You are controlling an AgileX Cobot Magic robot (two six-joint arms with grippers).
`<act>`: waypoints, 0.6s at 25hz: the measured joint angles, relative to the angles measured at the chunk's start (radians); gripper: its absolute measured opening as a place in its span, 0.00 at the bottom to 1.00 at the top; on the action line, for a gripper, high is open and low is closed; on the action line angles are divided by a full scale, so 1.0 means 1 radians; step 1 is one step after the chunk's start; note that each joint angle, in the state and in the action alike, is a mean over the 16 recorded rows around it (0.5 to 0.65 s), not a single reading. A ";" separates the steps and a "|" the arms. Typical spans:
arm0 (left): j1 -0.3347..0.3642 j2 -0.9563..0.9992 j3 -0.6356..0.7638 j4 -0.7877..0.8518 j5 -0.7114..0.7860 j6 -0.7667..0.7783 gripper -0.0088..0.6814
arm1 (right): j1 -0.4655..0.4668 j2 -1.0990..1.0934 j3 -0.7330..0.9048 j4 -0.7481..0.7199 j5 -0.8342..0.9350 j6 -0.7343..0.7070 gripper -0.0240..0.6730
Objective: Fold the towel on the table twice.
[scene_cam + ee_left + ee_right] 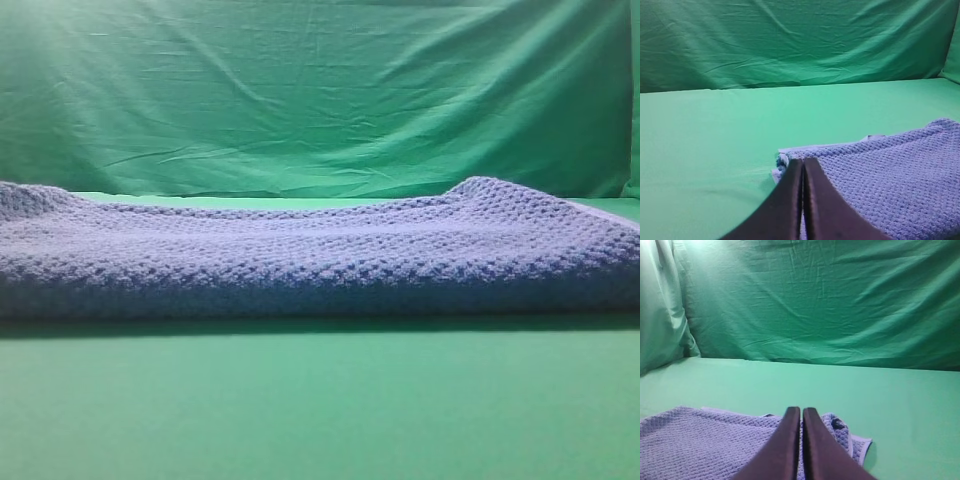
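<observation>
In the left wrist view the left gripper rises from the bottom centre of the frame, its two dark fingers pressed together with only a thin seam between them. Nothing is pinched in that seam as far as the picture shows. The tips sit by the far left corner of the towel, a blue-grey waffle-knit cloth that fills the lower right of the frame, with a thin pale edge showing along its upper border. To the left and beyond lies the bright green worktop, and a wrinkled green backdrop covers the top.

In the right wrist view the right gripper also comes up from the bottom centre, its jaws together. The towel lies at the lower left and under the tips, its rumpled corner just right of them.

In the exterior high view the towel spans the whole middle band, lying flat on the worktop; neither gripper shows there.
</observation>
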 joint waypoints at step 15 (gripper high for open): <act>0.000 0.000 0.067 0.000 0.088 0.000 0.01 | 0.000 0.000 0.058 -0.022 0.054 0.000 0.03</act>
